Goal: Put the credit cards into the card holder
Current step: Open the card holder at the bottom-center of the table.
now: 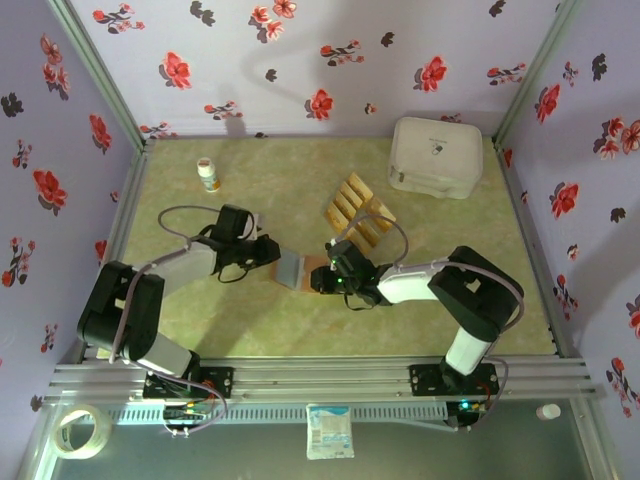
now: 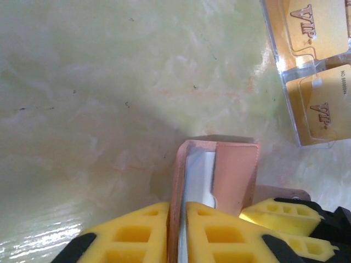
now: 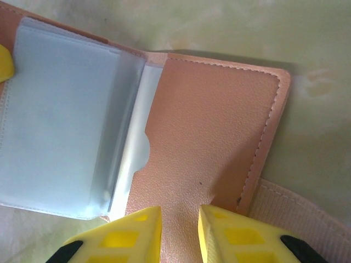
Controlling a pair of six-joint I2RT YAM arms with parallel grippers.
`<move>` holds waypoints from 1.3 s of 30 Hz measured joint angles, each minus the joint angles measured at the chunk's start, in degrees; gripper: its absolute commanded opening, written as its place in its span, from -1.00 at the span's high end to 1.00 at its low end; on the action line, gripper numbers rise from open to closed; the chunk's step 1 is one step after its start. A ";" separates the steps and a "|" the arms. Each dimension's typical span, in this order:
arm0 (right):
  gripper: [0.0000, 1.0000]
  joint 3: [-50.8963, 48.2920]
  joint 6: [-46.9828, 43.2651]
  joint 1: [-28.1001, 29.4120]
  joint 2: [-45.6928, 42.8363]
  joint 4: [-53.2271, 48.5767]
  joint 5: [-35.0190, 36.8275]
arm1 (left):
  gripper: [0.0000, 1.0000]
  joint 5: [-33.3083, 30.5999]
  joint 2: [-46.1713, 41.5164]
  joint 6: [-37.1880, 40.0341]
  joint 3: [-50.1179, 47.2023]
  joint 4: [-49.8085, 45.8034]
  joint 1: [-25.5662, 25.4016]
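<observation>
The card holder (image 1: pixel 293 268) lies open at mid-table between my two grippers, pink-brown outside with clear greyish sleeves inside (image 3: pixel 60 120). My left gripper (image 2: pixel 179 213) is shut on its left cover and sleeves, which stand on edge between the yellow fingers. My right gripper (image 3: pixel 181 219) is closing on the right cover (image 3: pixel 214 126), with the leather still flat in the gap between its fingers. The right gripper's fingers (image 2: pixel 285 216) also appear in the left wrist view. The credit cards (image 1: pixel 358 210), gold with "VIP" lettering (image 2: pixel 321 104), lie in two rows just beyond the holder.
A big white rounded box (image 1: pixel 435 156) sits at the back right and a small white bottle (image 1: pixel 208 174) at the back left. Flowered walls close three sides. A tape roll (image 1: pixel 80 430) and a packet (image 1: pixel 329 432) lie in front of the rail.
</observation>
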 measured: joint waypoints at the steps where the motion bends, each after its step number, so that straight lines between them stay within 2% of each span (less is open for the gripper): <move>1: 0.52 0.00 0.02 -0.11 0.02 0.07 -0.15 | 0.67 0.11 -0.31 -0.04 0.00 0.07 0.09; 8: 0.53 -0.04 0.17 -0.22 0.22 0.35 -0.50 | 0.78 0.50 -1.27 -0.68 -0.15 0.85 0.59; 13: 0.54 -0.39 0.39 -0.22 0.26 1.03 -0.72 | 1.00 0.72 -1.36 -1.29 -0.68 1.55 0.85; 32: 0.54 0.44 0.55 -0.87 2.01 3.43 -2.36 | 1.00 3.41 -2.82 -4.13 -0.68 4.48 -1.73; 35: 0.53 0.44 0.48 -1.07 1.11 1.92 -2.36 | 1.00 2.49 -2.82 -4.09 -0.37 3.52 -1.73; 39: 0.52 0.15 -0.02 -2.01 -2.75 -4.90 -1.22 | 1.00 1.29 -2.82 -3.89 -0.04 1.62 -1.73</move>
